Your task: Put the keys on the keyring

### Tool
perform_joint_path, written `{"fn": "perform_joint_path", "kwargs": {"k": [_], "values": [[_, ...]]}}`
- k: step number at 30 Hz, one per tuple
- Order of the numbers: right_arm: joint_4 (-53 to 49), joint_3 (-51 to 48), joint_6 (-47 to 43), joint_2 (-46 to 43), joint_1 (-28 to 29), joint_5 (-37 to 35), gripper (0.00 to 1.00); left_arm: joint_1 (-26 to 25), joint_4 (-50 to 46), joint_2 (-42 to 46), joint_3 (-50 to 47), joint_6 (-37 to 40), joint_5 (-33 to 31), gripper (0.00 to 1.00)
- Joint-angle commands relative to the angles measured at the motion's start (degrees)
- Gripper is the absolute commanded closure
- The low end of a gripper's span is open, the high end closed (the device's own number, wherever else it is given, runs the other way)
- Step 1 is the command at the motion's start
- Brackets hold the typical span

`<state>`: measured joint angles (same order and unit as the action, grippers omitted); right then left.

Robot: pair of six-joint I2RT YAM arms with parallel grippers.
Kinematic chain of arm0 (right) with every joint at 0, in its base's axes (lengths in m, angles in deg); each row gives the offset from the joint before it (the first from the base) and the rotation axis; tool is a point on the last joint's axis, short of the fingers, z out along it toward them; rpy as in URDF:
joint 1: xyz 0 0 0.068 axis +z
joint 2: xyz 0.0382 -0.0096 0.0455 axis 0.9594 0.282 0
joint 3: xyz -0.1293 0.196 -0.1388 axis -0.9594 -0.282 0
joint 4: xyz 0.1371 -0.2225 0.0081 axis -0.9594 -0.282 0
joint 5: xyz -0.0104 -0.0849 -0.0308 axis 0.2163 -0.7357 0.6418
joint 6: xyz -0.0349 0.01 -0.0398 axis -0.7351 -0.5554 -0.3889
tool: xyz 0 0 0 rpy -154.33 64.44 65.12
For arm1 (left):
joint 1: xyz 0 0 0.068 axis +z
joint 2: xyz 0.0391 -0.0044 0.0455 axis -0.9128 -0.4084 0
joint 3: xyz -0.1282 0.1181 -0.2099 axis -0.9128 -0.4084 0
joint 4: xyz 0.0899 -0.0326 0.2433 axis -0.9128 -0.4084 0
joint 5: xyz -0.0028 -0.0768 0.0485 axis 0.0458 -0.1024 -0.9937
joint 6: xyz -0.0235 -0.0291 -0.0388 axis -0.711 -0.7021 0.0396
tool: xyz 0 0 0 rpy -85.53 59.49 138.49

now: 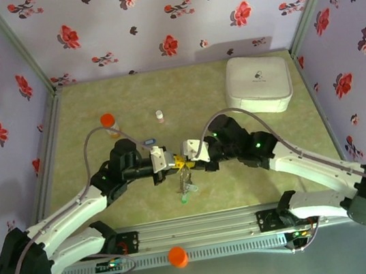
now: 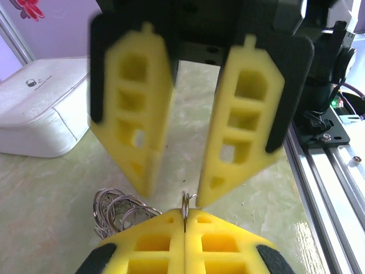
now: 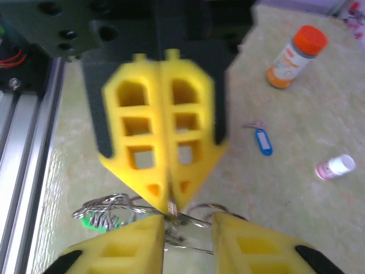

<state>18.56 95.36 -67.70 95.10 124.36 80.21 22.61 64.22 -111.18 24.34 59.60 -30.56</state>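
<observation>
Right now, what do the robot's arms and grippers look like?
The left arm and right arm have white shells, black joints and a looping grey cable each. The left gripper and right gripper have yellow fingers with cut-out windows, tapering to points, on black backing.

Glossy metal keyring [image 2: 114, 206], matt foam tool pads [image 2: 165, 225].

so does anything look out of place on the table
The blue key lies alone on the table, apart from the keyring pinched in the left fingers. An orange object sits on the front rail, off the table.
</observation>
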Motion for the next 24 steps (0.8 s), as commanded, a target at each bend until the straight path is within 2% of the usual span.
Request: {"fn": "perform_joint_path", "kwargs": {"k": [1, 5, 11, 24], "values": [[10.45, -5.97, 6.54, -4.68, -2.6, 4.84, 0.68, -0.44, 7.14, 1.46, -2.3, -1.89, 0.66, 1.0], [15.91, -10.84, 9.04, -6.14, -2.73, 4.71, 0.68, -0.44, 16.18, 0.42, -5.17, -6.54, 0.65, 1.0], [18.19, -12.56, 10.57, -5.8, -2.59, 6.26, 0.71, -0.44, 22.88, -0.45, -7.66, -11.06, 0.66, 1.0], [15.22, -12.14, 9.84, -6.19, -2.6, 4.0, 0.86, -0.4, 24.26, -0.29, -8.38, -12.06, 0.25, 1.0]]}}
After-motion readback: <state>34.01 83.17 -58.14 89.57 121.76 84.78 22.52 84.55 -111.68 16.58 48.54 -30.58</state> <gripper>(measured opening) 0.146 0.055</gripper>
